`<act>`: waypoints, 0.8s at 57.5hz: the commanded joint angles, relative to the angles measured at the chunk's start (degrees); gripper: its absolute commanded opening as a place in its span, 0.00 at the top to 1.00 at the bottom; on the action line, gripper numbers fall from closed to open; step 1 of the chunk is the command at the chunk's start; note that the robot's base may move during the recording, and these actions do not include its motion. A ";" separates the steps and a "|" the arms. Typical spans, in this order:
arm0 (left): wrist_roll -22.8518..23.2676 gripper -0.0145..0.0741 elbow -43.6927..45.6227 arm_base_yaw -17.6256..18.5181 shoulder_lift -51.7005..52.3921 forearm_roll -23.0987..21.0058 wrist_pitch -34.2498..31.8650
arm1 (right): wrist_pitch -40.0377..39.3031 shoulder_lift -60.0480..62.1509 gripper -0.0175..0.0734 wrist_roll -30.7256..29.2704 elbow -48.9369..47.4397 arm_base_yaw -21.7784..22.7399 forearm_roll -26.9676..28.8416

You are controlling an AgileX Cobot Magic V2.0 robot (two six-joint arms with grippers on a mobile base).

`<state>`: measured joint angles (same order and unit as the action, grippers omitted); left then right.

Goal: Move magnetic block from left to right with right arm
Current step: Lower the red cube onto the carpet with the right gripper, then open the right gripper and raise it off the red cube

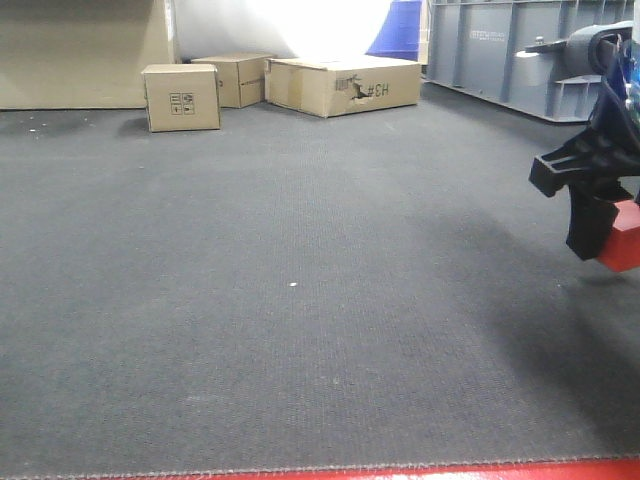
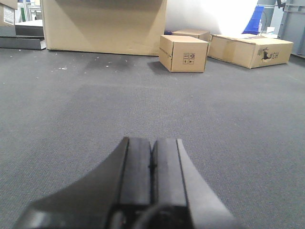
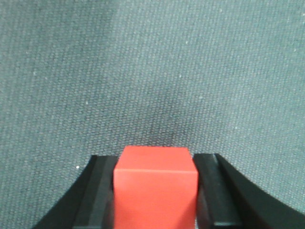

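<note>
At the far right edge of the front-facing view, the right gripper (image 1: pixel 612 225) hangs above the dark grey carpet (image 1: pixel 300 300), with the magnetic block (image 1: pixel 622 236) showing as a red corner half cut off by the frame. The right wrist view fills in what that one hides: the block (image 3: pixel 156 186) sits squarely between the two black fingers (image 3: pixel 95 200), which press against its left and right faces, and only carpet lies beyond it; whether the block touches the floor cannot be told. The left wrist view alone shows the left gripper (image 2: pixel 152 167), its two pads pressed flat together with nothing between them, well above the carpet. It also shows a large cardboard box (image 2: pixel 105 24) that the front view crops, beside the small cardboard box (image 1: pixel 182 97) and the flat torn box (image 1: pixel 345 85).
</note>
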<state>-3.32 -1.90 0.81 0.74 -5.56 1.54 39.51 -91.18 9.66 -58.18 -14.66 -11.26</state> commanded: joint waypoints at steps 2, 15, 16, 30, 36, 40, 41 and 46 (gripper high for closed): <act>0.34 0.98 -0.48 -0.12 0.45 -0.27 -4.82 | -2.11 2.07 0.56 -0.35 -1.84 0.24 0.38; 0.34 0.98 -0.48 -0.12 0.45 -0.27 -4.82 | -2.38 2.07 0.19 -0.35 -1.84 0.24 1.43; 0.34 0.98 -0.48 -0.12 0.45 -0.27 -4.82 | -2.31 2.13 0.16 -0.35 -1.84 0.24 1.43; 0.34 0.98 -0.48 -0.12 0.45 -0.27 -4.82 | -1.86 4.53 0.11 -0.35 -1.84 0.24 2.06; 0.34 0.98 -0.48 -0.12 0.45 -0.27 -4.82 | -1.70 8.55 0.13 -0.35 -1.71 0.24 4.55; 0.34 0.98 -0.48 -0.12 0.45 -0.27 -4.82 | -1.70 12.36 0.20 -0.35 -1.20 0.24 5.91; 0.34 0.98 -0.48 -0.12 0.45 -0.27 -4.82 | -1.77 13.87 0.23 -0.35 -0.95 0.24 6.10; 0.34 0.98 -0.48 -0.12 0.45 -0.27 -4.82 | -1.88 20.51 0.40 -0.35 0.76 0.24 6.61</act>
<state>-3.32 -1.90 0.81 0.74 -5.56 1.54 39.32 -78.62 9.66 -57.22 -14.66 -5.16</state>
